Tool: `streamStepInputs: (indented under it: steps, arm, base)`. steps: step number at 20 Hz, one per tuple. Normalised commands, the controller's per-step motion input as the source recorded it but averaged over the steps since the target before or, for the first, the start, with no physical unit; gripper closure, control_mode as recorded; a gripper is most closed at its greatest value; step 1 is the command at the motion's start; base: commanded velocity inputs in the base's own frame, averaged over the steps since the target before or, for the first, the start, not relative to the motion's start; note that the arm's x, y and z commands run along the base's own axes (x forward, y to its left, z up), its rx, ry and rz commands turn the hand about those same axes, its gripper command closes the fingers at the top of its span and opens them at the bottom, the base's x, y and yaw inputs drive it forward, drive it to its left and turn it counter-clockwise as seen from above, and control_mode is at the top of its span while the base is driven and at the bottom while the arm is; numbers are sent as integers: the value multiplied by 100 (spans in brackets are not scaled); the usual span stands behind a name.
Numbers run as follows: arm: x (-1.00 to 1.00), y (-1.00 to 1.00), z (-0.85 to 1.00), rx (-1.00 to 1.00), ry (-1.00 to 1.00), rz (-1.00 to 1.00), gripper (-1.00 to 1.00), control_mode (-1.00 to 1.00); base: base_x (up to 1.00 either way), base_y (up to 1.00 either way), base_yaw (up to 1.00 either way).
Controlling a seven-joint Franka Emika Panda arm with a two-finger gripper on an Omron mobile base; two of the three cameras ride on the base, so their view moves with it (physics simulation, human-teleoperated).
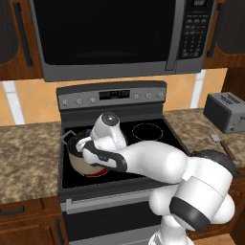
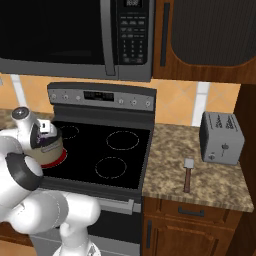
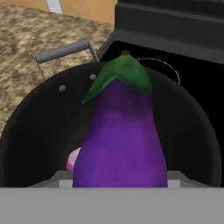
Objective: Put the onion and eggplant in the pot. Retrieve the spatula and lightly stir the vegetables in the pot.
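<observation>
Glossy purple eggplant [image 3: 122, 140], green-capped, held by the tool [image 3: 120, 181] above the round dark-lined pot [image 3: 39, 127]; pale onion [image 3: 73, 158] inside.

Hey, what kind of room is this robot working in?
A home kitchen, rendered: a black glass-top electric stove under a built-in black and grey microwave, a grey two-slot toaster on a speckled granite counter.

We see a black glass-top stove [image 2: 107, 155] with a grey control panel [image 2: 102, 96] at its back. Above the stove hangs a dark microwave [image 1: 115, 33], flanked by brown wooden cabinets [image 2: 210, 37]. Speckled granite counters [image 2: 190, 170] run along both sides of the stove, backed by a tan wall [image 2: 177, 102], perhaps tiled. A grey toaster [image 2: 221, 137] stands to the stove's right.
</observation>
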Motion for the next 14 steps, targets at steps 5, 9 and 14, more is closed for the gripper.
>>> streamStepInputs:
  steps: [5,9,14]
  arm:
    - [2,2,2,-7,0,-5,-100,-100]
    - [-1,0,29,-1,-1,-2,-100,-100]
    - [-30,-9,64,0,-10,0,-100,-100]
  base:
    - [0,0,0]
    - [0,0,0]
    - [0,0,0]
